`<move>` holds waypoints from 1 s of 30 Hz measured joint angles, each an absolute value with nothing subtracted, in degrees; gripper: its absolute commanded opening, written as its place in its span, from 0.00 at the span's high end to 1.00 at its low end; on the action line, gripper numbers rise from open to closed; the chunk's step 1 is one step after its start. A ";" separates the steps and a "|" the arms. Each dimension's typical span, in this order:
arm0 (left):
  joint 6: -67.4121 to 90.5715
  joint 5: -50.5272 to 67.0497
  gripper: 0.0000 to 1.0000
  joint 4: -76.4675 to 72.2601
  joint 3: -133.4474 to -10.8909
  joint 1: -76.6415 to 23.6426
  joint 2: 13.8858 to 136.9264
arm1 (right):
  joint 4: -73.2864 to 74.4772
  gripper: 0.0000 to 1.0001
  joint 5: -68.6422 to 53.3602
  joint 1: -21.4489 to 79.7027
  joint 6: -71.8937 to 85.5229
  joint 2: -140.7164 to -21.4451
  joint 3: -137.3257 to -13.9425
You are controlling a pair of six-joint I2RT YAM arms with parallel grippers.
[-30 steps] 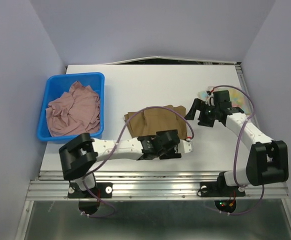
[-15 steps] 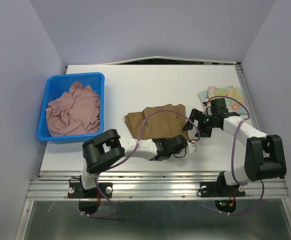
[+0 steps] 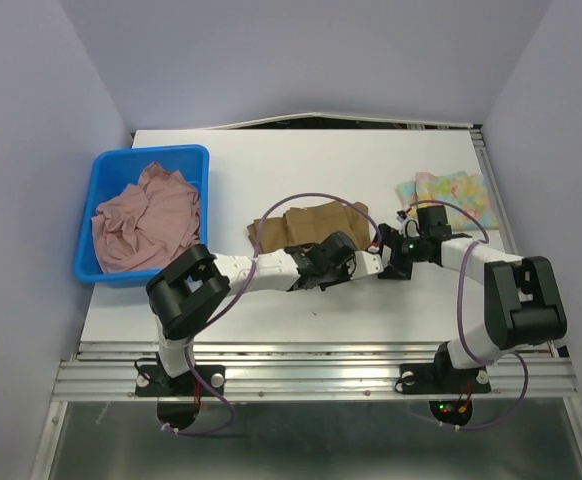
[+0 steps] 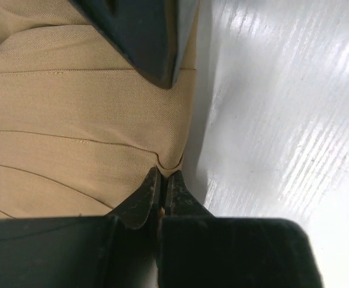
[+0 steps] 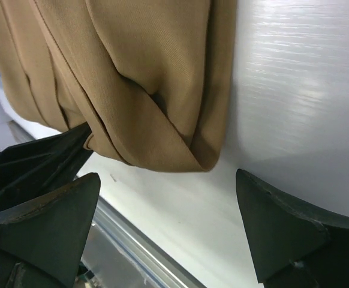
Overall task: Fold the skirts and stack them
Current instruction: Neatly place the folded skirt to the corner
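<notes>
The brown pleated skirt [image 3: 311,222] lies folded mid-table. My left gripper [image 3: 369,263] is at its near right corner, and in the left wrist view [image 4: 164,175] the jaws are shut on the skirt's edge [image 4: 72,120]. My right gripper [image 3: 389,252] sits just right of that corner, open, its fingers [image 5: 282,228] wide apart with only bare table between them [image 5: 165,198] and the skirt's fold [image 5: 144,78] just ahead. The pastel flowered skirt [image 3: 456,195] lies folded at the right. The dusty pink skirt [image 3: 146,220] is crumpled in the bin.
A blue plastic bin [image 3: 151,155] stands at the table's left. The table's near edge with its metal rail [image 3: 311,350] runs close below both grippers. The white table [image 3: 301,160] stretches behind the brown skirt.
My left gripper has closed on the brown skirt's near right corner. My right arm has swung left from the pastel skirt to that same corner, staying open.
</notes>
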State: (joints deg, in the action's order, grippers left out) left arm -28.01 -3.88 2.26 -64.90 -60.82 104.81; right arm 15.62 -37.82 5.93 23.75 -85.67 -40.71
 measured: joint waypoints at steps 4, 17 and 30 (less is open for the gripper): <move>-27.40 1.41 1.00 3.57 -65.36 -58.89 103.68 | 11.03 0.00 -41.50 5.93 24.88 -88.03 -40.36; -27.14 10.55 1.00 5.06 -66.48 -56.84 102.89 | -8.19 0.15 -45.04 8.29 33.15 -94.61 -39.27; -12.45 10.50 0.02 6.96 -64.27 -51.11 90.21 | -8.14 0.95 -36.05 9.10 30.50 -92.33 -39.20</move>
